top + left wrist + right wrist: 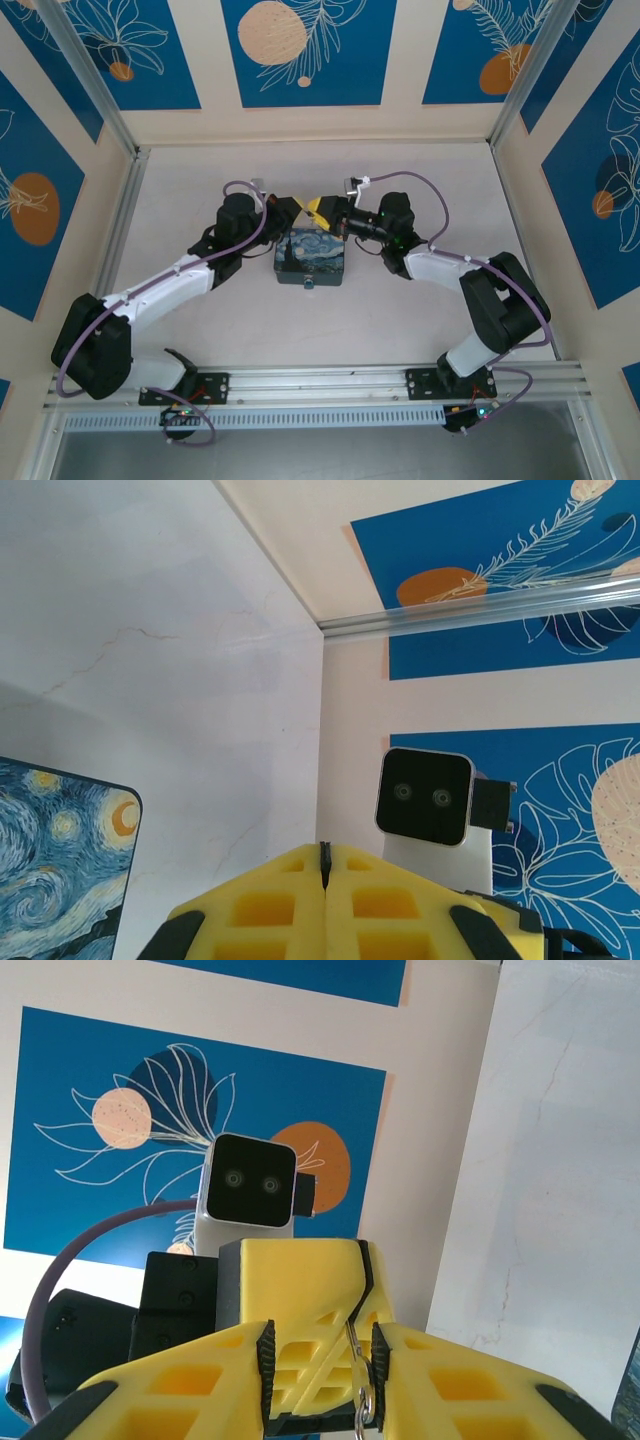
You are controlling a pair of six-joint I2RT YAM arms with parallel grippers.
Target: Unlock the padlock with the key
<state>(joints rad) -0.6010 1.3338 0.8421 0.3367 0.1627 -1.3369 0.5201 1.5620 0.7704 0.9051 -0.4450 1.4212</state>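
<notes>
My left gripper [305,209] and right gripper [328,213] meet tip to tip above the painted tin. The left gripper [323,872] is shut, its yellow fingers [262,905] pressed together. In the right wrist view, the key [358,1365], a thin silvery sliver with a small ring, sticks out of the seam between those left fingers. My right gripper [321,1372] stands partly open astride the left fingertips. The key lies close to its right-hand pad [379,1370], and I cannot tell whether they touch. The padlock [308,283] is a tiny silvery speck at the tin's near edge.
The dark-blue swirl-painted tin [311,257] lies flat in the middle of the white table [400,320], directly under both grippers; its corner [60,850] shows in the left wrist view. Patterned walls [300,50] and metal posts close in the back and sides.
</notes>
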